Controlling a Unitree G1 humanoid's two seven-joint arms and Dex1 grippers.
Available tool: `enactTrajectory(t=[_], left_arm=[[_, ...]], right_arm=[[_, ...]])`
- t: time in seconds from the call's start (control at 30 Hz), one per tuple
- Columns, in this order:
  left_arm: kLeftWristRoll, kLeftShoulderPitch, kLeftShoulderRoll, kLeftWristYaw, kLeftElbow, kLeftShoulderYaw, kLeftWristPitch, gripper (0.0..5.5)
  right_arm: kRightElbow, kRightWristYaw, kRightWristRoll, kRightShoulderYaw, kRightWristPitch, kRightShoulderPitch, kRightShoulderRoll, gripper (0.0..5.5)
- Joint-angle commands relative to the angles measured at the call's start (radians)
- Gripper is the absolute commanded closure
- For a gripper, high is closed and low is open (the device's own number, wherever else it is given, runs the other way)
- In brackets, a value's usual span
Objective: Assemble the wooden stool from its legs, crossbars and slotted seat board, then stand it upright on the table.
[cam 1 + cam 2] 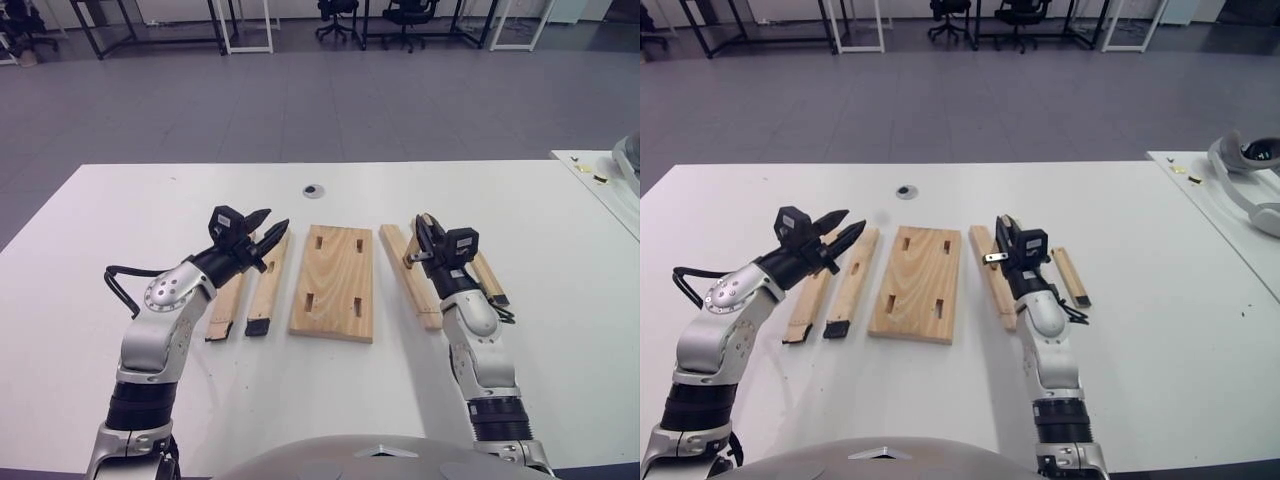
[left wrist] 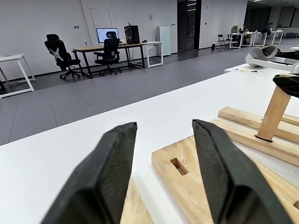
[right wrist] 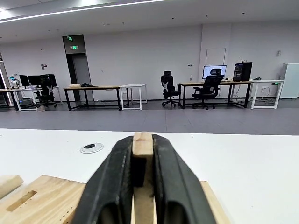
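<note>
The right gripper (image 1: 426,238) squeezes a short crossbar (image 2: 273,114). The crossbar stands almost straight up, leaning a bit. Its bottom end touches the long leg (image 1: 398,244) lying under it. That leg points away from the robot, just right of the seat board (image 1: 333,282). The left gripper (image 1: 272,221) has its fingers spread apart and holds nothing, above the two left legs (image 1: 268,285).

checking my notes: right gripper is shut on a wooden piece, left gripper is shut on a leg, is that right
Not quite. The left gripper is open and holds nothing; the left wrist view shows its two fingers spread wide apart. The right gripper is shut on the wooden piece, as you said.
</note>
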Motion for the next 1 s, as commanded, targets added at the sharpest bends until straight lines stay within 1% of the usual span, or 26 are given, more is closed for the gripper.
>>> enactTrajectory(t=[0.03, 0.2, 0.23, 0.33, 0.47, 0.57, 0.63, 0.87, 1.0], left_arm=[[0.009, -0.012, 0.008, 0.001, -0.004, 0.006, -0.007, 3.34], [0.013, -0.005, 0.000, 0.012, -0.008, 0.006, -0.013, 3.34], [0.013, -0.003, -0.003, 0.014, -0.010, 0.006, -0.014, 3.34], [0.017, 0.006, -0.008, 0.022, -0.015, 0.006, -0.019, 3.34], [0.018, 0.026, -0.016, 0.039, -0.029, 0.007, -0.023, 3.34], [0.018, 0.039, -0.016, 0.047, -0.036, 0.003, -0.025, 3.34], [0.017, 0.044, -0.017, 0.051, -0.042, 0.001, -0.024, 3.34], [0.019, 0.059, -0.028, 0.059, -0.053, -0.002, -0.029, 3.34], [0.022, 0.057, -0.027, 0.056, -0.051, 0.000, -0.030, 3.34]], right_arm=[[0.038, 0.009, 0.026, -0.011, 0.050, 0.025, 0.006, 4.39], [-0.004, 0.026, 0.055, -0.023, 0.124, 0.013, -0.008, 3.47], [-0.034, 0.031, 0.051, -0.013, 0.189, 0.020, -0.028, 3.35], [-0.129, 0.051, 0.060, 0.005, 0.383, 0.058, -0.084, 2.72], [-0.255, 0.043, 0.067, 0.029, 0.619, 0.115, -0.123, 2.72], [-0.306, 0.023, 0.055, 0.046, 0.745, 0.131, -0.135, 2.72], [-0.327, -0.002, 0.050, 0.037, 0.816, 0.137, -0.127, 2.72], [-0.362, -0.038, 0.042, 0.023, 0.898, 0.130, -0.123, 2.72], [-0.354, -0.022, 0.050, 0.042, 1.061, 0.137, -0.161, 3.38]])
